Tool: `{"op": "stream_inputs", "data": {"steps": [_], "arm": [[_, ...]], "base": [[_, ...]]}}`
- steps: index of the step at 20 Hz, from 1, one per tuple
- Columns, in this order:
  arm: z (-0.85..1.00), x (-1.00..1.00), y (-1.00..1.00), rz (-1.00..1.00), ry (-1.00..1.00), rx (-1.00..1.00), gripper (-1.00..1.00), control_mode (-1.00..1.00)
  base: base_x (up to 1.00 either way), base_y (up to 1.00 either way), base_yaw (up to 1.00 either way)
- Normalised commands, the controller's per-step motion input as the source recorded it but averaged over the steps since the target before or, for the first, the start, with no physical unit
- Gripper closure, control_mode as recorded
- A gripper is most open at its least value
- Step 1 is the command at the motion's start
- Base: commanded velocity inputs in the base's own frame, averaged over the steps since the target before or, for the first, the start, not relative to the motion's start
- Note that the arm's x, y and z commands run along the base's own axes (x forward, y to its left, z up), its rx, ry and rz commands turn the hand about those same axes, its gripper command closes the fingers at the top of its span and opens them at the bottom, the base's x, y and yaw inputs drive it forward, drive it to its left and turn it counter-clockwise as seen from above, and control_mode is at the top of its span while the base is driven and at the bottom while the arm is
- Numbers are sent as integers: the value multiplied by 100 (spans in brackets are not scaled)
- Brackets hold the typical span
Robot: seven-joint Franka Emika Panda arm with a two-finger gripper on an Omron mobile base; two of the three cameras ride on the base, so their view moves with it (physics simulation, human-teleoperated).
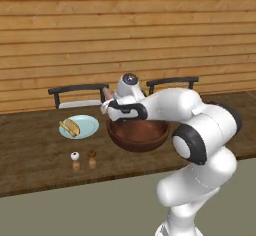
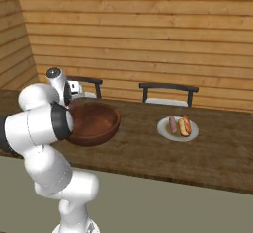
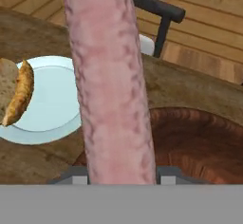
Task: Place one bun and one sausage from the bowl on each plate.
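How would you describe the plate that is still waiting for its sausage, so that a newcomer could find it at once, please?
Start at the big brown wooden bowl on the long dark table. To its left in the left base view lies a pale blue plate, just behind two small shakers. It carries only a yellow-tan bun, whereas the other plate already holds bun and sausage.

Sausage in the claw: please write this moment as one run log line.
claw: shut on sausage | position: above bowl | left plate: bun only | right plate: bun, sausage
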Motion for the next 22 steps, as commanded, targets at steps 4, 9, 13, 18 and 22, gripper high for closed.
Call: {"op": "stream_inputs", "data": {"steps": [4,9,13,18,22], "arm": [[4,56,100,11,28,0,100,-100],[-24,33,67,0,35,4,100,-100],[-39,20,39,-1,32,-18,100,-100],[-62,4,31,-5,7,-14,100,-100],[-47,0,2,-8,-1,8,100,-100]], "base": [[0,0,0],[0,0,0],[0,0,0],[0,0,0],[0,0,0]]}}
